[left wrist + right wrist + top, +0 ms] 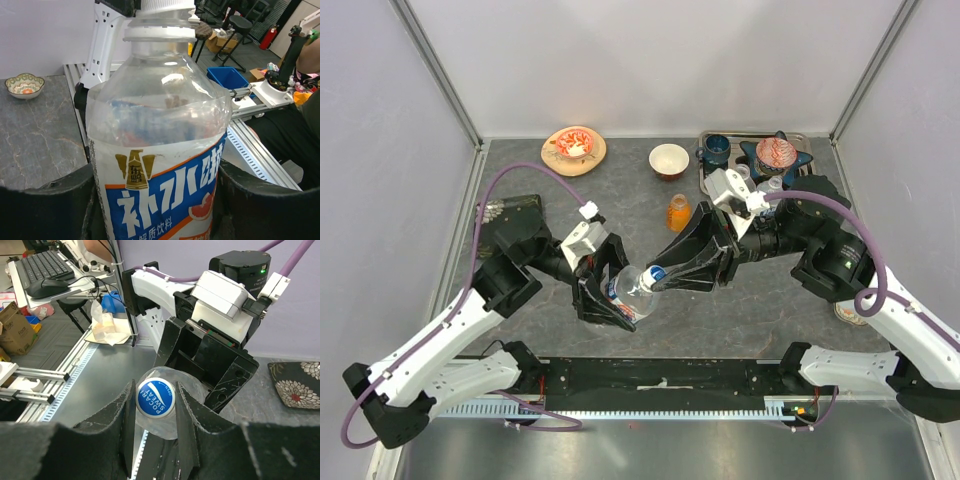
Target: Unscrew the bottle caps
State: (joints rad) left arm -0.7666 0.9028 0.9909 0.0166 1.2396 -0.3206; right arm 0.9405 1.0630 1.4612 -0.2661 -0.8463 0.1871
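Clear bottle between both end effectors

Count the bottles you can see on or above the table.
2. A clear bottle is held between both grippers at the table's middle, the left gripper on its body and the right gripper on its blue cap. A small orange bottle stands behind it. Others may be hidden behind the right arm.

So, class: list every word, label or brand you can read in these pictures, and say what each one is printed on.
"POCARI SWEAT": white letters on the blue cap, between the right gripper's fingers.
"东鹏": gold emblem on the bottle's label, held by the left gripper.
"补水啦": large white characters on that label.
Smaller print beneath: cut off, unreadable.
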